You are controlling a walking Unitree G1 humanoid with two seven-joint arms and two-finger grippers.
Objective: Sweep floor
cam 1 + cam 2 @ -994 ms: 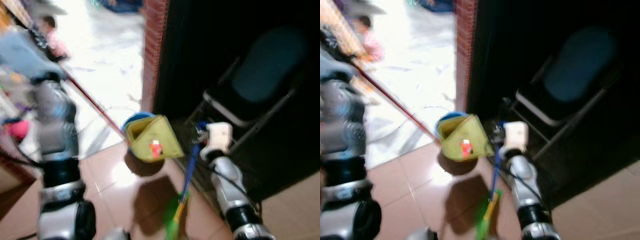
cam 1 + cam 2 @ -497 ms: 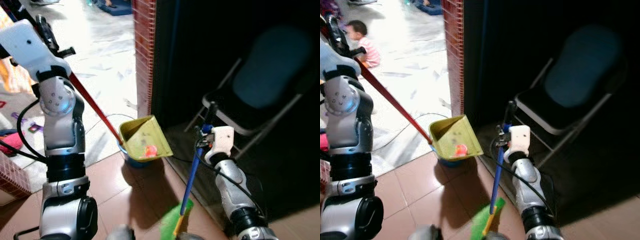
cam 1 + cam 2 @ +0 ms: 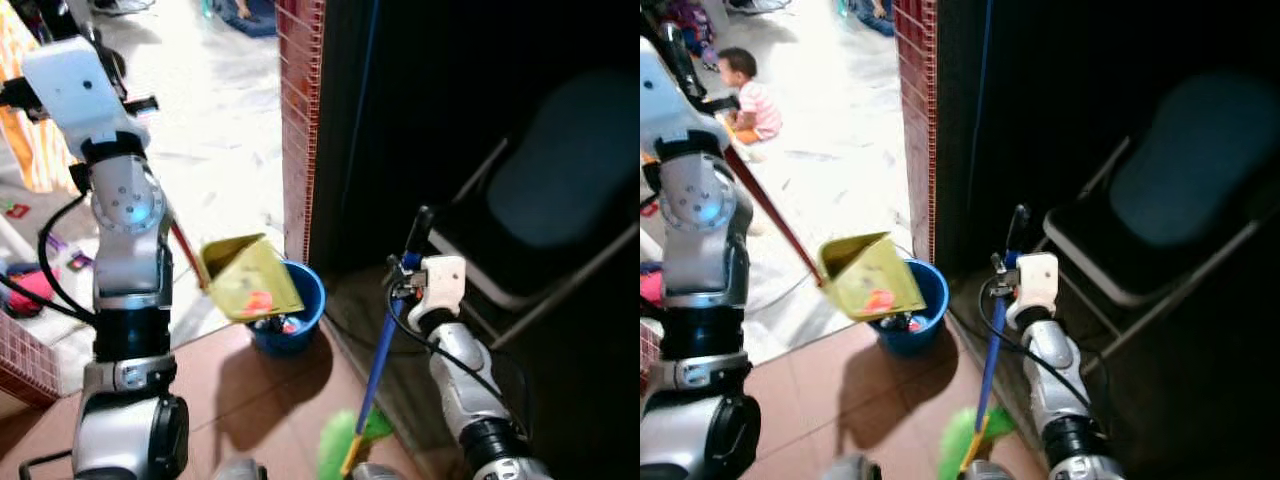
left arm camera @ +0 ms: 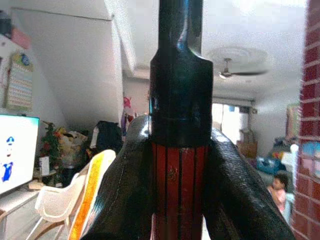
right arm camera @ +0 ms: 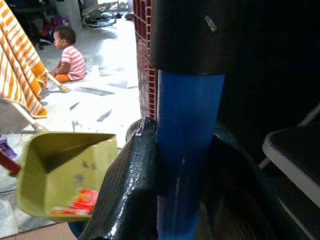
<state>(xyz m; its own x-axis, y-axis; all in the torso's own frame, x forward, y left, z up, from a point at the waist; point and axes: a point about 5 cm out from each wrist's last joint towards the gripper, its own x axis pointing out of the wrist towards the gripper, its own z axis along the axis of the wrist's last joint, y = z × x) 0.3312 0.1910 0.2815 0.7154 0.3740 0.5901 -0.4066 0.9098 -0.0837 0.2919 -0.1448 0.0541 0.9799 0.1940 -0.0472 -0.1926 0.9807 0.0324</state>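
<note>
The left gripper (image 4: 177, 165) is pinching the red ribbed handle (image 4: 179, 185) of the long-handled dustpan, black fingers (image 4: 125, 190) pressing in on both sides of the shaft just under its black cap. From that grip the handle is running down and forward to the yellow-green plastic dustpan (image 3: 248, 279), which is hanging tilted over the left rim of the round blue plastic bucket (image 3: 298, 312). A small red-orange scrap (image 3: 257, 301) is lying in the pan near its lower lip, and some litter is showing inside the bucket.

The right gripper (image 5: 180, 165) is clamping the blue broom handle (image 5: 187, 150) just below its black top, holding the broom upright beside the bucket, green bristles (image 3: 348, 443) resting on the reddish floor tiles (image 3: 265, 400).

By my read, this is the emptying step. To do it well, the pan's open lip should be sitting squarely over the bucket's mouth before any further tipping (right now it is looking close to the rim, so the scrap could drop outside). A slow, steady tilt is suiting the long handle better than a flick, and the broom should be staying parked and out of the way.

A dark folding chair (image 3: 545, 215) is standing in the shadow to the right, and a small child (image 3: 748, 95) is sitting on the bright floor beyond the red brick pillar (image 3: 300, 110).
</note>
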